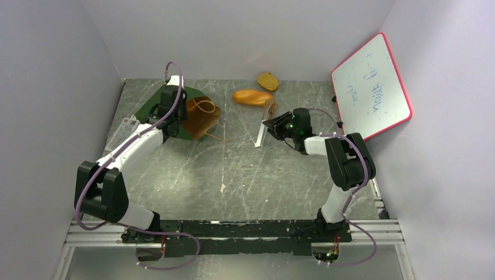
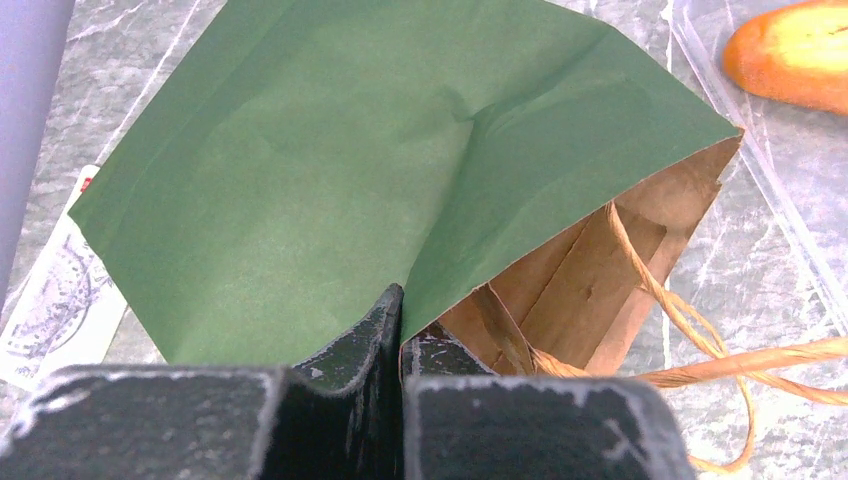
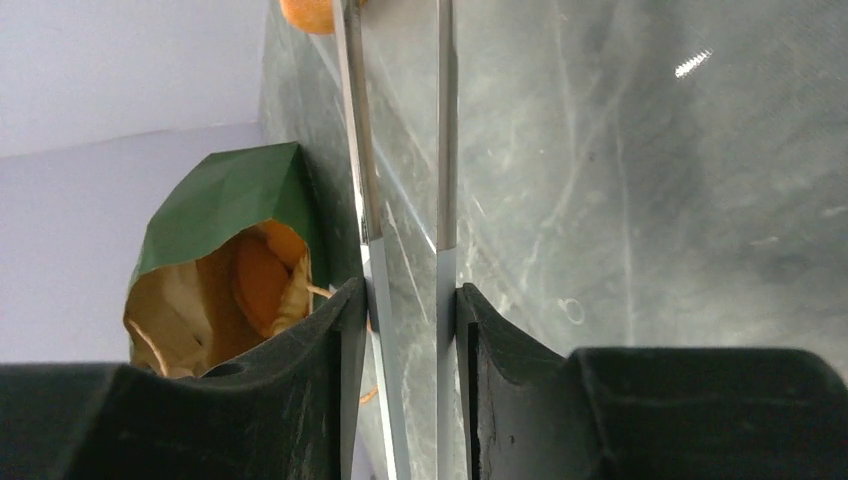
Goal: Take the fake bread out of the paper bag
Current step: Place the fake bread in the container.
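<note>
The paper bag (image 1: 195, 114) lies on its side at the back left, green outside, brown inside, mouth facing right, cord handles (image 2: 700, 340) trailing out. My left gripper (image 1: 170, 111) is shut on the bag's upper mouth edge (image 2: 402, 305). An orange bread piece (image 3: 262, 280) shows inside the bag (image 3: 225, 200). An orange loaf (image 1: 252, 97) and a speckled oval slice (image 1: 268, 81) lie on the table behind. The loaf also shows in the left wrist view (image 2: 790, 55). My right gripper (image 1: 272, 125) is partly open around the silver tweezers (image 1: 261, 137), whose prongs (image 3: 446, 150) stay apart.
A red-framed whiteboard (image 1: 373, 87) leans against the right wall. A printed card (image 1: 128, 125) lies left of the bag. A small brown piece (image 1: 271, 108) sits by the tweezers' far end. Grey walls close in the left, back and right.
</note>
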